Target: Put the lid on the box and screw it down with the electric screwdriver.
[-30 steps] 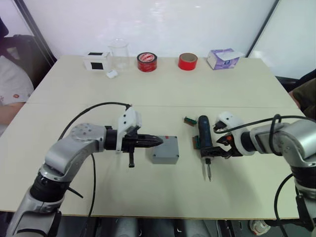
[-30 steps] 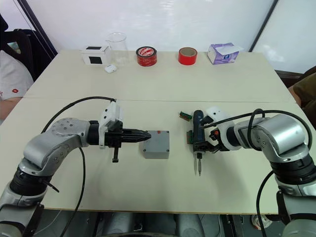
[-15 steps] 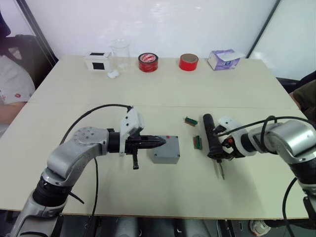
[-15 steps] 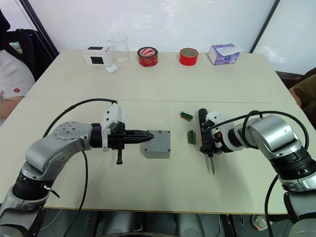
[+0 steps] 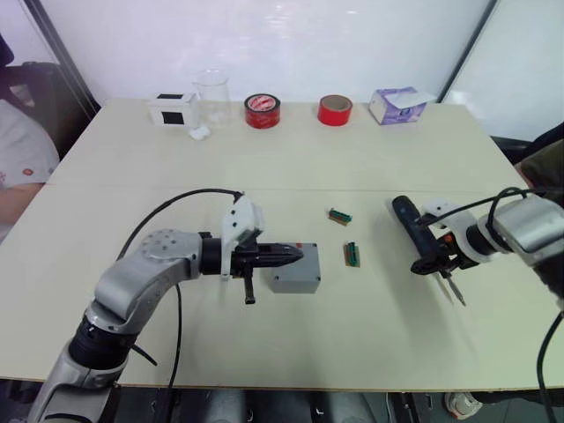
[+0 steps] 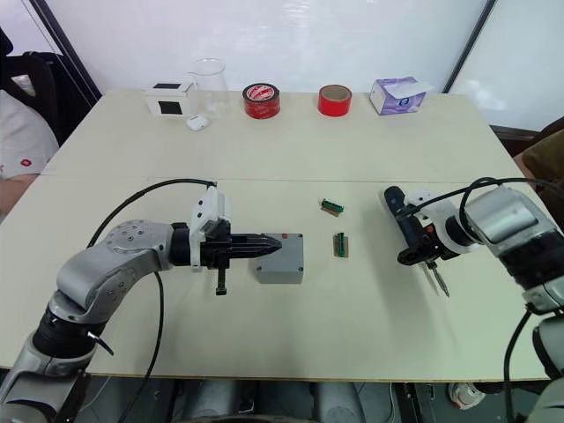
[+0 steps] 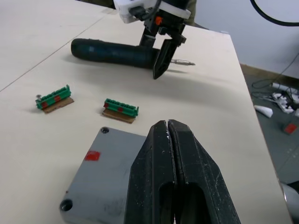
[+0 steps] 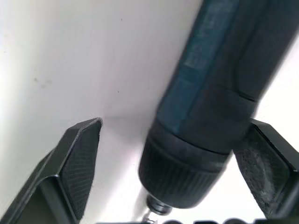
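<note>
Head view, box: the grey box (image 6: 280,257) sits near the middle of the table (image 6: 291,150), with the lid (image 5: 295,257) already lying flush on top; a small red mark shows on it.
Head view, left arm: the left gripper (image 6: 264,245) reaches in from the left, its tips held above the far side of the lid, fingers pressed together with nothing between them.
Head view, right arm: the right gripper (image 6: 417,251) is well apart from the box on the right side, at the lower end of the screwdriver (image 6: 412,242), which lies flat with its bit pointing toward the table's near edge.
Head view, loose parts: two small green connectors (image 6: 338,244) lie between the box and the screwdriver.
Left wrist view: the two black fingers are closed against each other just above the lid; empty corner holes are visible, one at the far corner and one at the near corner, so no screw looks driven there.
Left wrist view, tool: the screwdriver lies beyond the green connectors, with the right gripper's fingers straddling it.
Right wrist view: the fingers (image 8: 77,156) stand apart on either side of the screwdriver's collar, with a visible gap on one side; they look spread around it rather than clamped.
Progress: lid placement appears done; taking up the tool and all the screwing seem still to come.
</note>
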Action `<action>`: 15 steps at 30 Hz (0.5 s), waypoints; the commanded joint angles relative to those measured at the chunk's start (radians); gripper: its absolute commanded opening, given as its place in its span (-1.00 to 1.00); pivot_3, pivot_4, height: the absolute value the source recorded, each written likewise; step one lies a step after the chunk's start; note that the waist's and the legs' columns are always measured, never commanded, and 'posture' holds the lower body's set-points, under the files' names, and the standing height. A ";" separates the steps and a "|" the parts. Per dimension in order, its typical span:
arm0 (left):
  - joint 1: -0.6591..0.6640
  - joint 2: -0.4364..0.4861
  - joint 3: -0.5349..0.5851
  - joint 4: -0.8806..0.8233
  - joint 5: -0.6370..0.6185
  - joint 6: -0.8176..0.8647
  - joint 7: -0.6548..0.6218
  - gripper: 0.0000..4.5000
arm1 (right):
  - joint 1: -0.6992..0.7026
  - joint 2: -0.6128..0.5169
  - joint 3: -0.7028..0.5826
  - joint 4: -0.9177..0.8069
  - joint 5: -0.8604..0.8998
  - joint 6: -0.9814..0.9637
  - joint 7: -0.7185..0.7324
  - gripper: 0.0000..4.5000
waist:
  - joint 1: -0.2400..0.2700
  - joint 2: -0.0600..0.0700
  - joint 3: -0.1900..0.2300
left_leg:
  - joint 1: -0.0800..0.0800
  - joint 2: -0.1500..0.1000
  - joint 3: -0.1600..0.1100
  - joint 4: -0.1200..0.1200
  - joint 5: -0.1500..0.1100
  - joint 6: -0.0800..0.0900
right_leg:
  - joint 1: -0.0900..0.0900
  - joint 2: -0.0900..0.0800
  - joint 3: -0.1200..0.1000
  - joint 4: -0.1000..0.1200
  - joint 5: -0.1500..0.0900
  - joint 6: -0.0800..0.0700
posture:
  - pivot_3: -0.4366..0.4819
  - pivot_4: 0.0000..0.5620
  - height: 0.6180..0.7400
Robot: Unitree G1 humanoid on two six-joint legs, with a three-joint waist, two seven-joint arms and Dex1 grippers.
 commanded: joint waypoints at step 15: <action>0.076 -0.011 0.011 -0.102 0.002 -0.005 0.095 -1.00 | -0.213 0.232 0.146 0.642 -0.385 -0.280 0.288 0.63 | 0.005 -0.006 -0.004 | 0.003 -0.001 0.000 0.001 0.000 0.000 | 0.007 -0.001 0.000 -0.002 0.000 0.000 | -0.05 -0.47 1.00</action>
